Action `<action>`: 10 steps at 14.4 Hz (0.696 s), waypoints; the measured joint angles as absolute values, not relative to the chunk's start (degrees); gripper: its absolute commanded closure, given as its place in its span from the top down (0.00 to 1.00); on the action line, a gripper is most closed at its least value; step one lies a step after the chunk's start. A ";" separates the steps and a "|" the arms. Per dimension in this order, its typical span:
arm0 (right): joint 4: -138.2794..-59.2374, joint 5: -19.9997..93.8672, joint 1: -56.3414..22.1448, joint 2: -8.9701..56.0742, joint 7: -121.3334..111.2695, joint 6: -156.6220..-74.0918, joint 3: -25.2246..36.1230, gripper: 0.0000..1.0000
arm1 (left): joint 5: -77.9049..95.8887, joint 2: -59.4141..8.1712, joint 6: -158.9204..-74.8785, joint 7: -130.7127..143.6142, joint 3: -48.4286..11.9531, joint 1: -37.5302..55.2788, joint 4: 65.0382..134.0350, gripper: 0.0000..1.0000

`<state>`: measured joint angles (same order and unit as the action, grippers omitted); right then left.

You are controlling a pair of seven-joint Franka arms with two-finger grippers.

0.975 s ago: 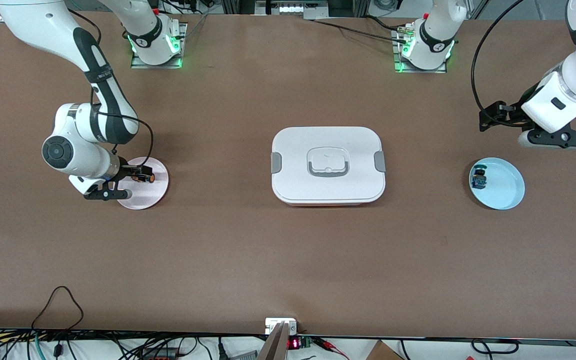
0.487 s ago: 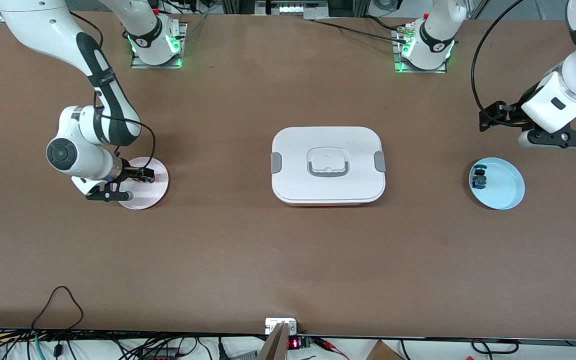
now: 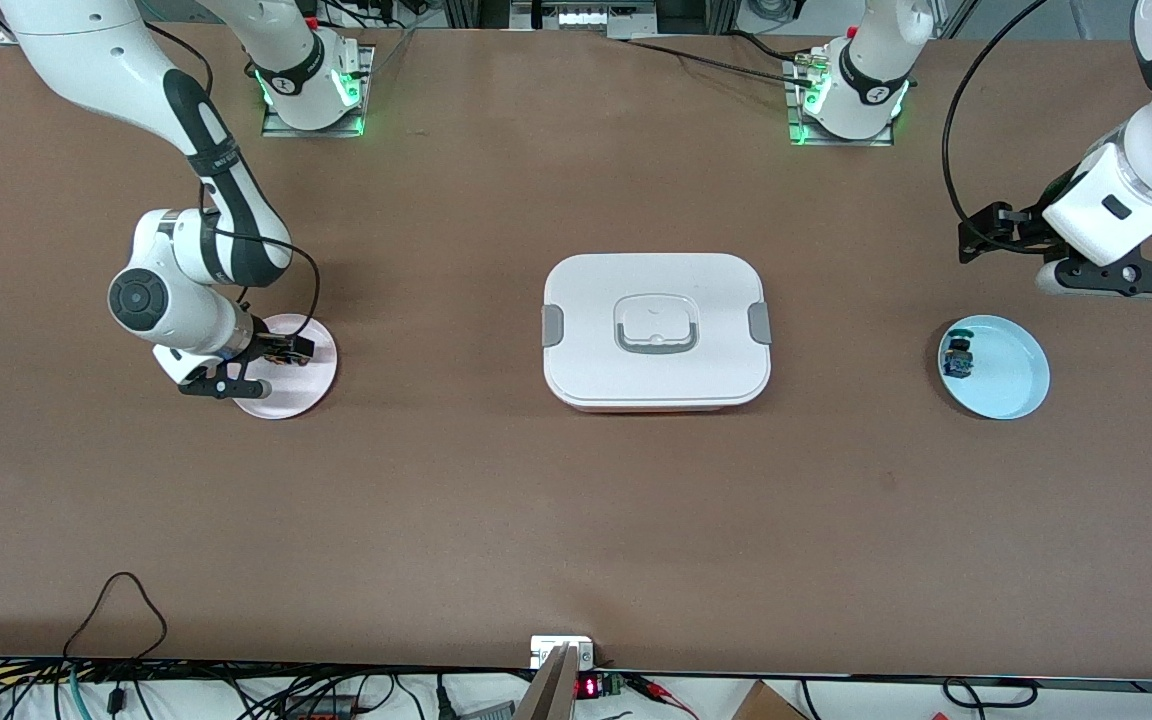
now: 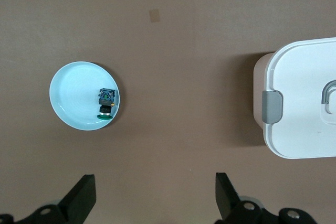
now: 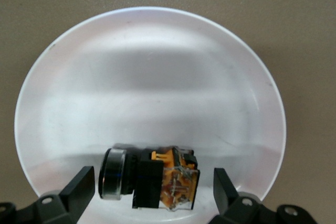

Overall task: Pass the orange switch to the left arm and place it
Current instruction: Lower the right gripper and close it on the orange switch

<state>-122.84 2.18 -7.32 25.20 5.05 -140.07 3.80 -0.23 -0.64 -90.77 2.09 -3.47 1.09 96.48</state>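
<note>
Orange switch [image 5: 149, 178] lies on its side on my pink plate [image 3: 311, 375], and the box [image 3: 656, 330] in the middle of the table is my landmark for everything else. The plate sits well apart from the box toward the right arm's end of the table, at about the same nearness to the front camera. My right gripper [image 5: 149, 195] hangs low over that plate with its two fingers [image 5: 79, 187] apart, one on each side of the switch and neither touching it. In the right wrist view the switch shows a black body, an orange-and-tan end and a dark rounded cap, close to the plate's rim.

Toward the left arm's end of the table, well apart from the box, a light blue plate [image 3: 1011, 375] holds a small blue-and-black switch [image 3: 958, 358] near the rim that faces the box. My left gripper [image 4: 155, 195] waits in the air over bare table beside the blue plate, its fingers spread wide with nothing between them. The box stands shut, its grey side clips [image 3: 553, 325] down and its recessed lid handle [image 3: 656, 325] flat.
</note>
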 measured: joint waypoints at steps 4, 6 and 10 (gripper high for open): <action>-122.98 2.18 -7.80 25.20 6.69 -140.19 3.77 1.00 | -0.23 -0.64 -90.77 2.09 -3.47 1.09 96.48 1.00; -123.05 2.18 -7.80 25.20 6.75 -140.19 3.77 1.00 | -0.23 -0.64 -90.77 2.09 -3.47 1.09 96.48 1.00; -123.18 2.48 -7.79 25.31 7.05 -140.52 3.77 1.00 | -0.23 -0.64 -90.77 2.09 -3.47 1.09 96.48 1.00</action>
<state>-123.18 2.48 -7.79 25.31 7.05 -140.52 3.77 -0.23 -0.64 -90.77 2.09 -3.47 1.09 96.48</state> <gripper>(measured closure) 0.000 0.000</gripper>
